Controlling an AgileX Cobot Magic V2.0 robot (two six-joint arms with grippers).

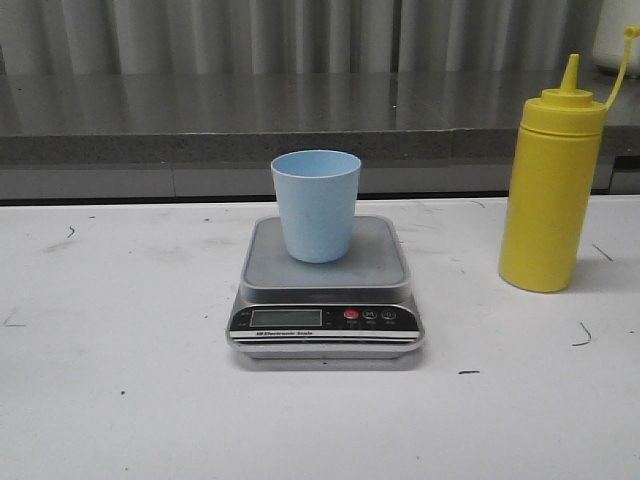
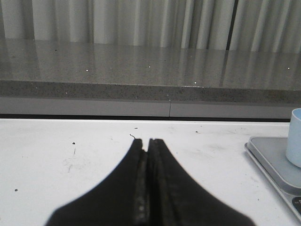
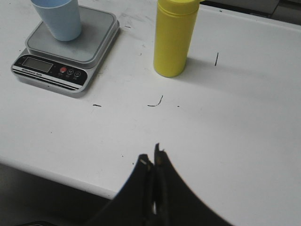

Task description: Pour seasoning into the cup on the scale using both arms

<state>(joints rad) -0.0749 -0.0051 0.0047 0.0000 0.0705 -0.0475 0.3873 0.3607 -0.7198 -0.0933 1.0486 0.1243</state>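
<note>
The scale (image 1: pixel 325 300) sits flat on the white bench (image 1: pixel 120 400), near the centre of the front view, with its black front panel facing the camera. The panel carries a small display (image 1: pixel 286 317) and a red button (image 1: pixel 351 314); no reading can be made out on the display.

The cup (image 1: pixel 316 205) stands upright on the grey platform of the scale, mouth up, toward the platform's 12 o'clock edge. Its contents cannot be determined.

The seasoning (image 1: pixel 552 190) stands upright on the bench at 3 o'clock from the scale, apart from it and not touching. The thin tip cover (image 1: pixel 625 60) hangs off to the side of the nozzle on its tether.

Left claw (image 2: pixel 147 140): fingers pressed together, nothing between them, well above bare bench, with the scale and cup at the edge of its wrist view.

Right claw (image 3: pixel 151 153): fingers pressed together, nothing between them, above the bench near its front edge, well apart from the seasoning.
</note>
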